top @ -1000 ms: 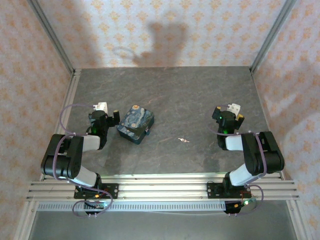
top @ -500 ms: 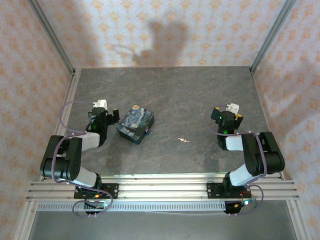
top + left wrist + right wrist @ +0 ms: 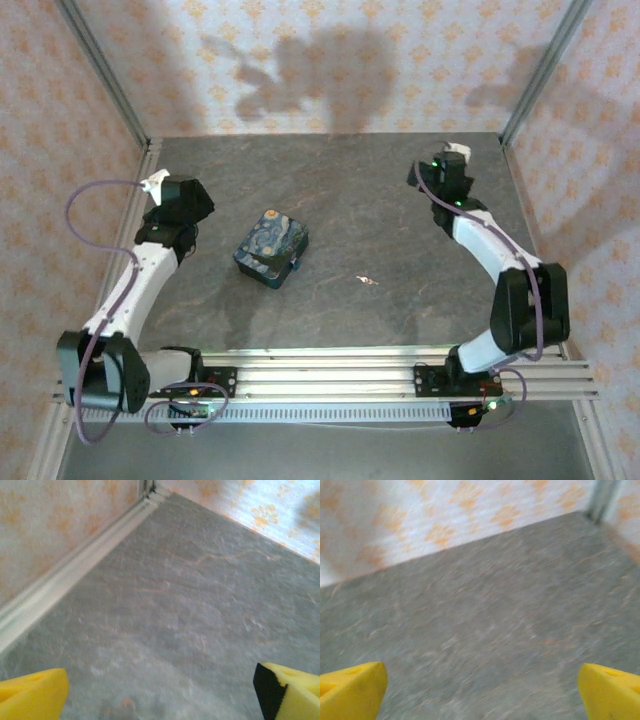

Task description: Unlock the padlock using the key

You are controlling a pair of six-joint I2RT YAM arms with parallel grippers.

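The key (image 3: 367, 281), tiny and pale gold, lies flat on the dark table right of centre. The padlock (image 3: 294, 263) is a tiny bluish bit against the near right edge of the blue swirl-painted tin (image 3: 271, 247); its shackle is too small to make out. My left gripper (image 3: 183, 198) is raised at the far left, well away from the tin, and open (image 3: 160, 695) over bare table. At the far right, my right gripper (image 3: 441, 172) is also lifted and open (image 3: 480, 690), with nothing between its yellow fingertips (image 3: 350, 690).
A metal rail (image 3: 65, 580) runs along the table's left edge below the patterned wall. The back wall (image 3: 445, 510) stands close in front of the right gripper. Aluminium rails (image 3: 320, 375) carry both arm bases at the near edge.
Both arms have unfolded from their tucked pose and swung up and outward, the left toward the back left, the right toward the back. Tin, padlock and key have not moved.
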